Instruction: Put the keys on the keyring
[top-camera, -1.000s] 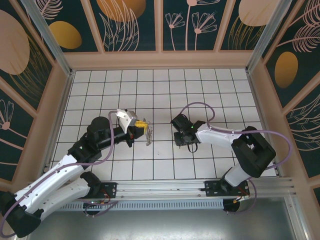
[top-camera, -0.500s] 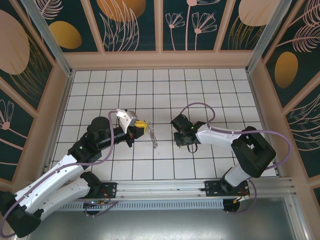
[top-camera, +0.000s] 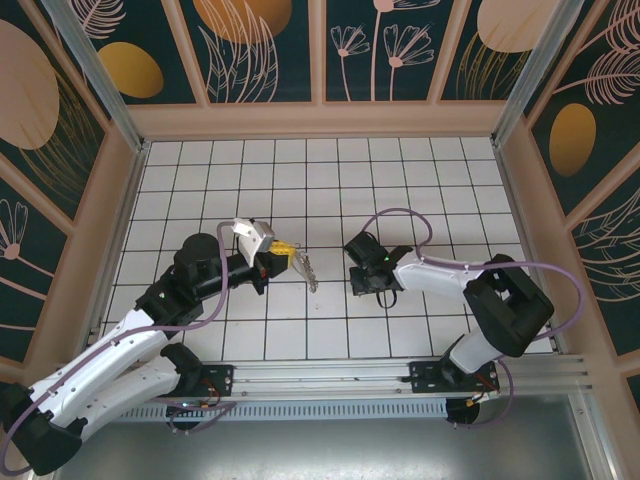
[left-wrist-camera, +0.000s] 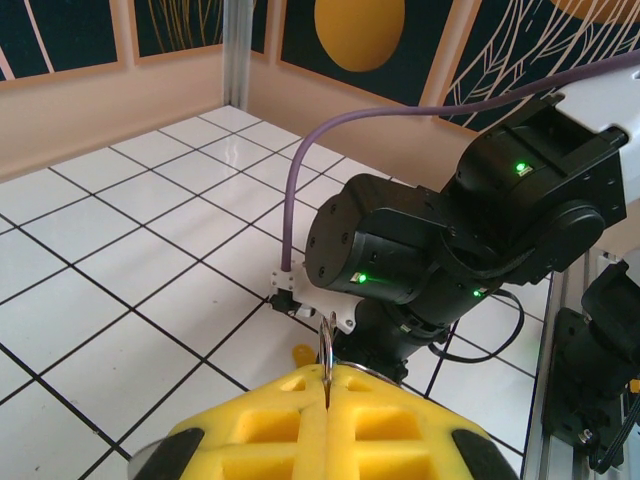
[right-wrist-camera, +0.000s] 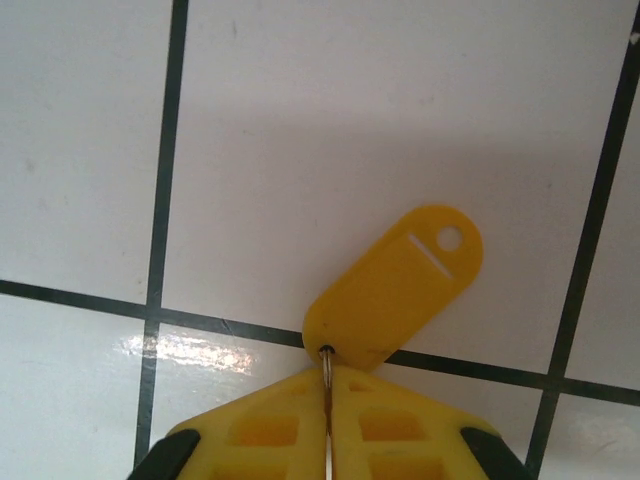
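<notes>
My left gripper (top-camera: 283, 248) is shut on the keyring (top-camera: 306, 268), a thin grey loop that hangs off its yellow pads, slanting down to the right. In the left wrist view the keyring (left-wrist-camera: 327, 345) stands edge-on out of the closed pads (left-wrist-camera: 270, 425). My right gripper (top-camera: 366, 285) points straight down at the floor. Its pads (right-wrist-camera: 390, 425) pinch a thin metal piece joined to the yellow-orange key tag (right-wrist-camera: 395, 290), which lies flat on a tile line. That yellow tag (left-wrist-camera: 303, 355) also peeks out under the right arm. I cannot pick out silvery keys separately.
The right arm's black wrist (left-wrist-camera: 430, 250) with green lights and its purple cable (left-wrist-camera: 300, 190) stand close in front of the left gripper. White tiled floor (top-camera: 330, 190) runs on to the wooden walls (top-camera: 320, 118). An aluminium rail (top-camera: 330, 378) borders the near edge.
The keyring in my left gripper has swung out to the right and now slants more. The right gripper has closed further, still low over the floor.
</notes>
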